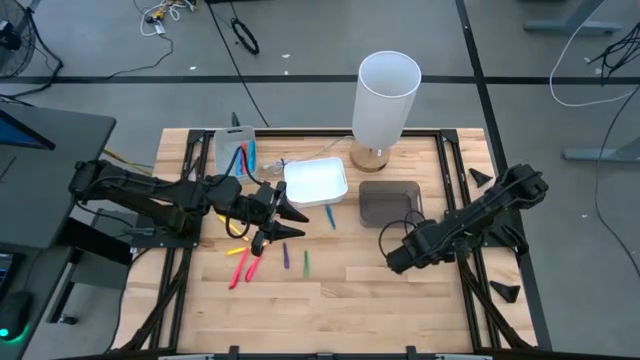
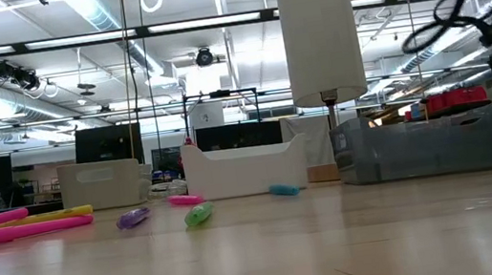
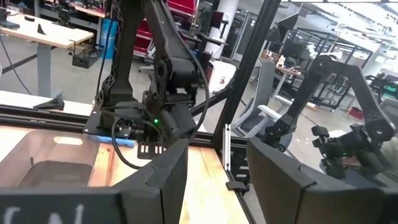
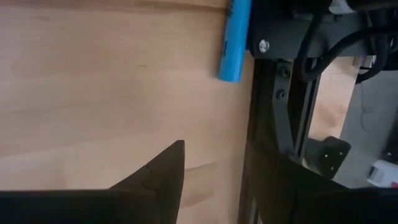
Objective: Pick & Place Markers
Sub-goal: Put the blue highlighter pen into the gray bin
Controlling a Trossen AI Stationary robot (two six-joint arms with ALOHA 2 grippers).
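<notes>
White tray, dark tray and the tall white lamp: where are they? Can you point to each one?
white tray (image 1: pixel 315 182), high view, on its bright floor.
dark tray (image 1: pixel 390 202), high view, on its smoky grey bottom.
lamp (image 1: pixel 386 100), high view, on the side of its white shade.

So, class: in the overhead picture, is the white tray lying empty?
Yes, the white tray shows only a bare floor, while markers lie loose on the table.

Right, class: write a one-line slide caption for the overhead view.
Left gripper hovers open over scattered markers beside the white tray; right gripper moves near the dark tray.
</notes>
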